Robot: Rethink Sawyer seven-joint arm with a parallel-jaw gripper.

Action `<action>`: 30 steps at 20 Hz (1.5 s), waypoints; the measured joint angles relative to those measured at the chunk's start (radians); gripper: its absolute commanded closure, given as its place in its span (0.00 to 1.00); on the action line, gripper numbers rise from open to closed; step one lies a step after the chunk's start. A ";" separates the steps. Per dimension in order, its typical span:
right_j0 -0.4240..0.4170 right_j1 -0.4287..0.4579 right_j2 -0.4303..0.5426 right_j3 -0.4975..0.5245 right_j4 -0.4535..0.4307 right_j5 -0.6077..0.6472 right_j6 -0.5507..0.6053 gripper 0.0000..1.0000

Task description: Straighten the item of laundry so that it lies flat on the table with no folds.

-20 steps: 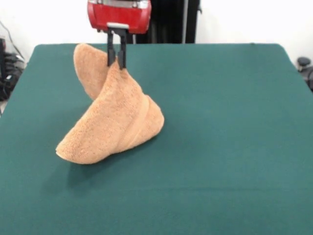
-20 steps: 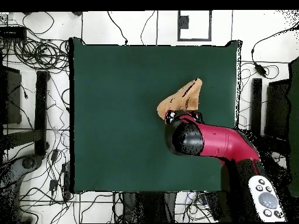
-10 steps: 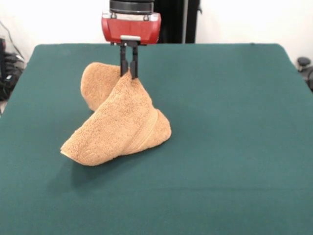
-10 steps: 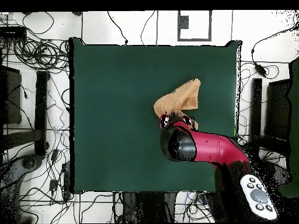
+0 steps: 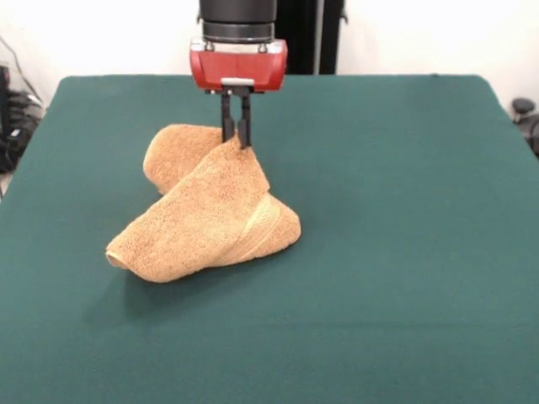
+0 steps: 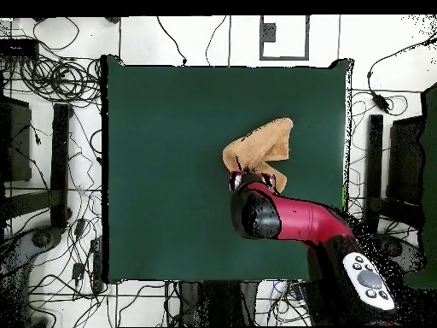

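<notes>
Table (image 5: 404, 252): large, rectangular, covered in plain dark green cloth; fills most of the front view and sits as a green square at centre in the overhead view (image 6: 171, 171). Surrounded on the floor by many cables (image 6: 51, 85) in the overhead view.

Arm (image 6: 299, 224): red and black, reaching in from the lower right of the overhead view, with its round black joint over the table. In the front view, descends from the top edge as a black cylinder ending in a red block (image 5: 238, 66).

Towel (image 5: 206, 219): orange-tan terry cloth, bunched and folded, not flat. Positioned left of centre in the front view; right of centre in the overhead view (image 6: 265, 145). Raised to a peak at one point, sloping down from there towards the table on both sides. One lobe rounded behind and to the left of the peak; a longer fold running forward and left to a blunt tip held just above the cloth. A flat woven band (image 5: 261, 225) visible along the lower right fold.

Gripper (image 5: 236, 139): directly above the towel's peak, pointing down at a slight tilt. Two thin black fingers (image 5: 226, 120) close together, pinching the towel's top point between them. Towel hanging beneath and spreading mostly to the left and front of the gripper.

Writing, brands, labels: none legible in either view.
</notes>
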 measured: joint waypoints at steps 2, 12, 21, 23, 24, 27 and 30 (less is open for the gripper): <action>0.005 0.014 0.000 0.009 0.016 -0.012 0.000 1.00; 0.128 0.022 -0.090 0.039 0.115 -0.015 0.011 1.00; 0.407 -0.013 -0.303 0.053 0.274 0.067 0.019 1.00; 0.465 -0.035 -0.346 0.061 0.314 0.123 0.030 1.00; 0.492 -0.046 -0.367 0.065 0.332 0.153 0.037 1.00; 0.523 -0.074 -0.400 0.075 0.359 0.211 0.060 1.00; 0.531 -0.098 -0.422 0.081 0.369 0.255 0.072 1.00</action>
